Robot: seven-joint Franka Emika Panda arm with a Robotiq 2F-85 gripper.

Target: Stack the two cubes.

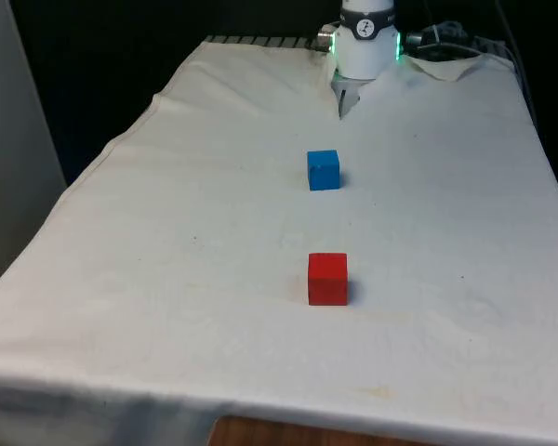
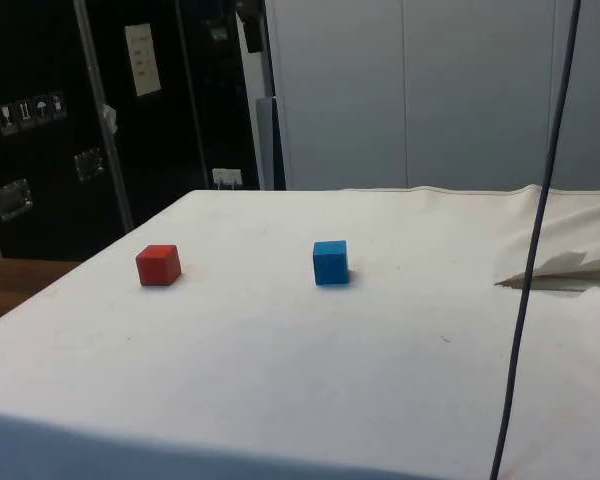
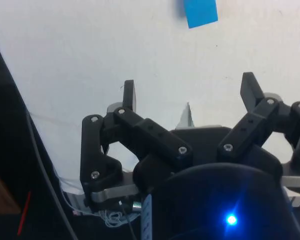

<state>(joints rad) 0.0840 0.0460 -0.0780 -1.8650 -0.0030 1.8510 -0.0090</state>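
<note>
In the front view the blue cube (image 1: 324,170) sat on the white-clothed surface (image 1: 167,279) roughly midway down its length, and the red cube (image 1: 327,279) stood nearer the near edge, almost in line with it. The two were well apart, with bare cloth between them and wide open room to either side before the cloth dropped off at the left and right edges. The white arm base (image 1: 366,42) stood at the far end, with cloth bunched up beside it on the front view's right.

In the side view the red cube (image 2: 158,265) and the blue cube (image 2: 330,262) sat side by side with a clear gap, both well in from the surface's edges. A dark cable (image 2: 535,240) hung down across the right of the picture, and a fold in the cloth lay just behind it.

In the wrist view the gripper (image 3: 190,92) hung above bare cloth with its fingers (image 3: 129,95) spread wide and nothing between them. The blue cube (image 3: 200,12) lay ahead of the fingertips, apart from them. The cloth's edge ran close along one side, dark beyond it.
</note>
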